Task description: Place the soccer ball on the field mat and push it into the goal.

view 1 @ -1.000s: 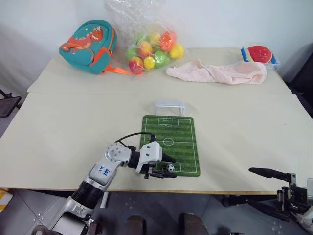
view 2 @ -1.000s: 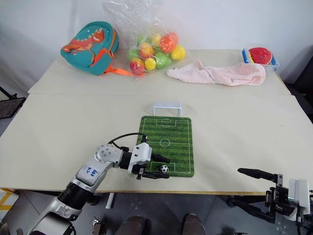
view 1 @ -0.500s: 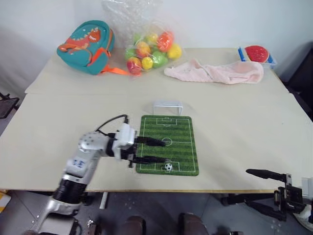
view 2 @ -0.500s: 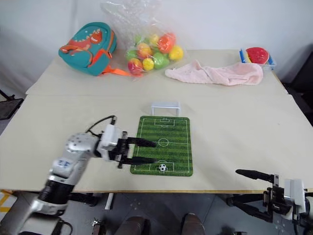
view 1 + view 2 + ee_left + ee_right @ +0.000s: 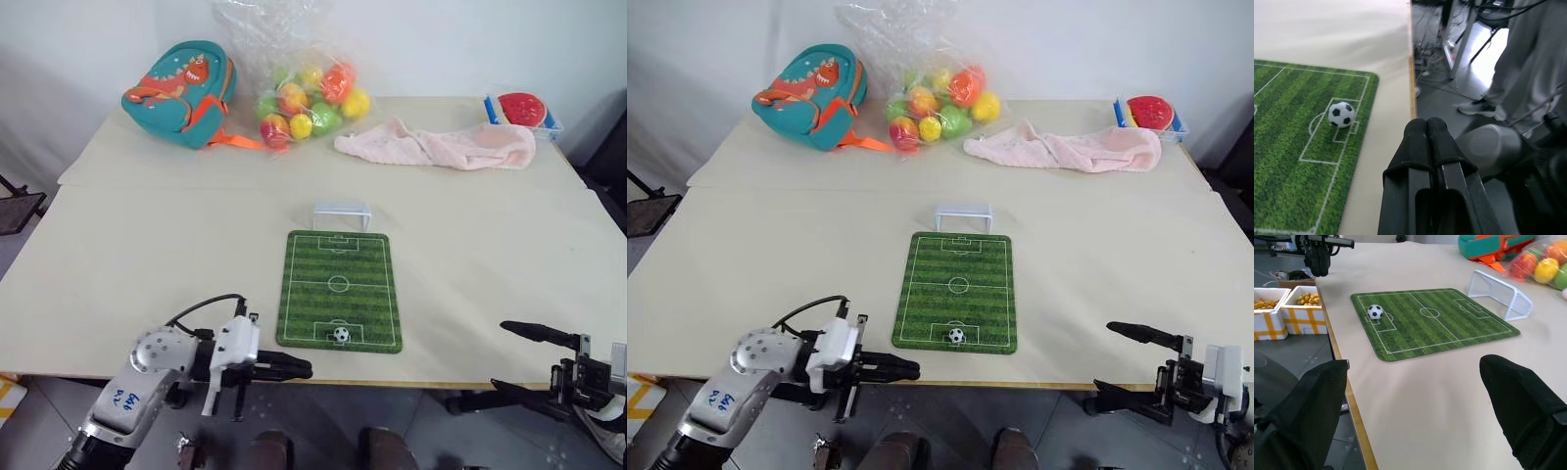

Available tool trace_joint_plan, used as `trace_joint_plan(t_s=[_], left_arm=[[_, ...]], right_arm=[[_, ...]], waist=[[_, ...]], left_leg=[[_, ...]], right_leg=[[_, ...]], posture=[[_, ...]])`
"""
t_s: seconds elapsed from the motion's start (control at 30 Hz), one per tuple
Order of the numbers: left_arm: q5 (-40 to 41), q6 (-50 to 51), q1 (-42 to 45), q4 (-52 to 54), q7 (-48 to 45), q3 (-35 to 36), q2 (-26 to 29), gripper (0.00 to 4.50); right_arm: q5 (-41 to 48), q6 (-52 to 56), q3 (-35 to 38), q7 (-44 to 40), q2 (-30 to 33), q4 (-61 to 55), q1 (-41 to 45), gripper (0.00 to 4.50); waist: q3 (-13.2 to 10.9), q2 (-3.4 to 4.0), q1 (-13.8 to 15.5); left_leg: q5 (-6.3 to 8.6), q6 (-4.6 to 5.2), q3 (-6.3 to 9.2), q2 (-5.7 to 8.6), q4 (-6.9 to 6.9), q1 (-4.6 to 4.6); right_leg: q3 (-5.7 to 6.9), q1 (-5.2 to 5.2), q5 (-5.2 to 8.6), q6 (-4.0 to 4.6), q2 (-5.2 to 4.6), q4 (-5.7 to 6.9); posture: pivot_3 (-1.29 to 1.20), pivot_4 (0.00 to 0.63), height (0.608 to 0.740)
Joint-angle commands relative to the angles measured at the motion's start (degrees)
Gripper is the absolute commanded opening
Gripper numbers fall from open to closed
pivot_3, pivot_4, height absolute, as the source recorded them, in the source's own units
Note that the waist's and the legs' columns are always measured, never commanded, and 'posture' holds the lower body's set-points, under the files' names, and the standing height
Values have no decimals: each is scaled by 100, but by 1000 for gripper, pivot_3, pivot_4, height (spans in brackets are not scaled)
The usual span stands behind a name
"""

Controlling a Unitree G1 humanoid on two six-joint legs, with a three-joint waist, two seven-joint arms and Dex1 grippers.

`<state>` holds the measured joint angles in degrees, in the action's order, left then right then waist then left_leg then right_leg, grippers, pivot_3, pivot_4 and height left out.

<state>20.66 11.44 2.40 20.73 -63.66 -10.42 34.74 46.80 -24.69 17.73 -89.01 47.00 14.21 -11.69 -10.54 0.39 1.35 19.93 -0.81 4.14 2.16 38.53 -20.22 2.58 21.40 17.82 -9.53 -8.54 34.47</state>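
Soccer ball (image 5: 340, 334) sits on field mat (image 5: 339, 289) inside near penalty box, at mat's 6 o'clock end. Goal (image 5: 341, 213) stands just off mat's 12 o'clock edge. Left gripper (image 5: 306, 369) at ball's 7 o'clock, over tabletop (image 5: 147, 264) front edge, fingers pressed together, empty. Right gripper (image 5: 1117, 364) off tabletop at 4 o'clock, fingers wide, empty.

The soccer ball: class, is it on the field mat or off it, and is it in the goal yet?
On the mat, not in the goal. The soccer ball rests on the field mat at its near end; the goal stands beyond the far end.
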Motion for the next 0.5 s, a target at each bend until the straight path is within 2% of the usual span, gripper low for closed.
trace_joint_plan(t_s=[0.03, 0.17, 0.5], left_arm=[[-333, 177, -86, 305, 264, -420, -7, 32], [-558, 408, -70, 298, 632, -719, -176, 32], [-767, 501, 383, -191, 1195, -778, -667, 32]], right_arm=[[229, -607, -330, -349, 336, 372, 133, 4500], [400, -860, -643, -349, 615, 714, 143, 4500], [784, -1038, -964, -349, 767, 603, -21, 4500]], waist=[[0, 0, -13], [3, 13, -7], [3, 13, 8]], left_leg=[[0, 0, -1, -3, -1, 1], [-1, -1, -10, -4, 1, 2], [-1, -1, -6, -3, 3, 0]], right_leg=[[0, 0, 0, 0, 3, 1], [0, 1, 0, 0, 4, 4], [2, 1, 0, 0, 3, 2]], posture=[[0, 150, 740], [0, 150, 740], [0, 150, 740]])
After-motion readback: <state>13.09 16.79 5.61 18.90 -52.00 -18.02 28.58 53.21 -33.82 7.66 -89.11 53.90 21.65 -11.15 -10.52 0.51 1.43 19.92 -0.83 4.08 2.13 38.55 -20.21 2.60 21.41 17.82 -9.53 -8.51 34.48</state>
